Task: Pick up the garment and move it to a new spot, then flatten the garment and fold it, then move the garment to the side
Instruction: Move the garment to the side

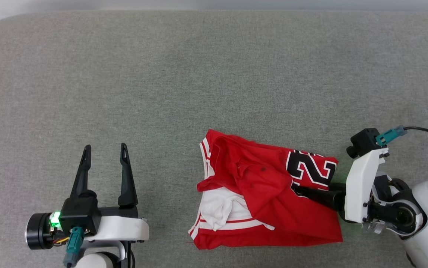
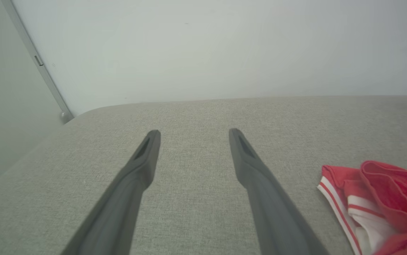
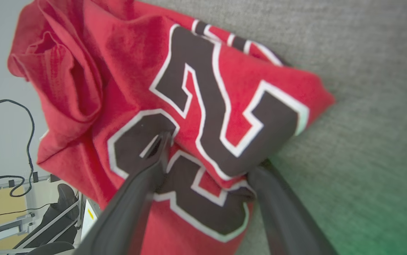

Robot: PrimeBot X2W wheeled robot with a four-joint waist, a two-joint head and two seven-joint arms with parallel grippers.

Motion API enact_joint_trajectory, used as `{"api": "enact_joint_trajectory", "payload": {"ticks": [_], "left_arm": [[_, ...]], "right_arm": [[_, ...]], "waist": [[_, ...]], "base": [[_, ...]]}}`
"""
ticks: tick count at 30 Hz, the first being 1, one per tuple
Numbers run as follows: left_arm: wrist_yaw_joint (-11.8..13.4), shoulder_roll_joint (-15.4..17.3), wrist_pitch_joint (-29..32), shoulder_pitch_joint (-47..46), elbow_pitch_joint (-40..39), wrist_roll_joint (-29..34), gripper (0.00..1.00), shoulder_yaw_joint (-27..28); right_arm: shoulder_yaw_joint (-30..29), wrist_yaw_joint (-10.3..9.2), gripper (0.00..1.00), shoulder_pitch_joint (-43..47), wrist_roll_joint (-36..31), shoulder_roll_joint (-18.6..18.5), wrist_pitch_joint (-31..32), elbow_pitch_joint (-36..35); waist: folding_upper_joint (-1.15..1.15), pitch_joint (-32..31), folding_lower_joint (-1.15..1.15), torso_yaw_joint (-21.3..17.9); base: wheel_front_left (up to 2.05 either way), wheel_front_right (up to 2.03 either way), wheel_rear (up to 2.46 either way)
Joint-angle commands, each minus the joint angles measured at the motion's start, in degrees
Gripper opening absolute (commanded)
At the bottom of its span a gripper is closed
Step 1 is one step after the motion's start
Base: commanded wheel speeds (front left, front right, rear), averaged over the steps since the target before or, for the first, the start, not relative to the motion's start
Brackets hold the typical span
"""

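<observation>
Surface: grey fabric-topped table [image 1: 161, 74] w/ rounded far corners; pale wall [image 2: 224, 46] behind its far edge.
Task item: garment [image 1: 262, 186], red, lies crumpled & partly folded on the table, close to the near edge, right of centre.
Details: white sleeve [image 1: 221, 206] w/ red stripes at the garment's near-left; black-and-white number print [image 1: 310, 169] at its right end, face up.
R arm: right hand [image 1: 303, 191] comes in low from the table's right side, fingers pointing left. Jaws apart, not clamped. One finger [image 3: 146, 177] lies on top of the print; the other goes under the garment's folded edge, tip hidden.
L arm: left hand [image 1: 105, 147] nr the near-left part of the table, well apart from the garment. Fingers spread, nothing betw. them, pointing toward the far edge.
Extras: green light [image 1: 54, 219] lit on the left wrist.
</observation>
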Motion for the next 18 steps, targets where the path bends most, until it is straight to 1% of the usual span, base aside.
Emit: {"api": "enact_joint_trajectory", "payload": {"ticks": [1,2,3,5,11,15,18], "left_arm": [[0.1,-0.1,-0.1,-0.7,0.1,-0.2,1.00,-0.1],[0.3,-0.1,-0.1,-0.6,0.2,-0.2,1.00,0.0],[0.5,-0.1,-0.1,-0.4,0.2,-0.1,1.00,0.1],[0.6,-0.1,-0.1,0.4,0.4,0.0,1.00,0.3],[0.7,-0.1,-0.1,2.4,0.5,0.1,1.00,0.9],[1.0,-0.1,-0.1,3.7,0.1,0.2,1.00,1.5],[1.1,-0.1,-0.1,4.7,-0.6,0.4,1.00,2.3]], "right_arm": [[3.9,-0.80,0.79,3.4,-0.9,1.0,0.6,3.5],[4.2,-0.80,0.04,3.1,-1.1,0.8,-0.7,3.1],[4.6,-0.78,0.00,2.6,-0.8,0.7,-1.4,2.7],[5.3,-0.50,0.00,1.4,-0.4,-0.1,-3.3,1.2],[6.3,-0.45,0.00,-3.4,0.8,-3.7,-8.2,-3.1],[8.2,-0.45,0.00,-5.8,-0.2,-7.1,-10.0,-7.2],[9.9,-0.45,0.00,-8.4,-1.3,-10.1,-10.2,-11.0]], "waist": [[0.00,-0.1,0.00,0.1],[0.00,-0.3,0.00,0.1],[0.00,-0.7,0.00,-0.1],[0.00,-1.5,0.00,-0.5],[0.00,-4.9,0.00,-2.8],[0.00,-6.5,0.00,-5.3],[0.00,-6.8,0.00,-8.2]], "base": [[0.00,0.00,0.00],[0.00,0.00,0.00],[0.00,0.00,0.00],[0.00,0.00,0.00],[0.00,0.00,0.00],[0.00,0.00,0.00],[0.00,0.00,0.00]]}}
